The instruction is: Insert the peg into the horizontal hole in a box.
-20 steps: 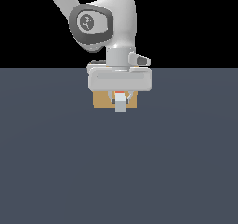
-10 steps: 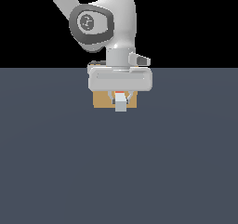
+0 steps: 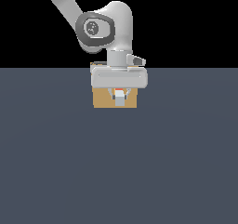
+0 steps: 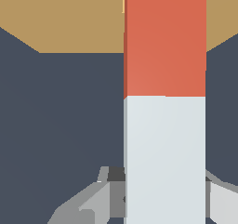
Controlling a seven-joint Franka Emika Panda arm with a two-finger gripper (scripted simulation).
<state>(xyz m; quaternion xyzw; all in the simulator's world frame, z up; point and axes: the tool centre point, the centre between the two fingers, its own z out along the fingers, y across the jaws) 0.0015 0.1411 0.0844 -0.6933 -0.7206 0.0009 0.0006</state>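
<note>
Orange-red peg [image 4: 165, 42] reaching tan box [image 4: 69, 18], end effector [image 3: 120, 99] gripping

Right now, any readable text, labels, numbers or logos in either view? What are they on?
None: no words, numbers or labels can be read in either view.
The round emblem on the arm's joint is a blurred mark, not legible.
The peg, the box and the end effector show plain flat colour with no print.
</note>
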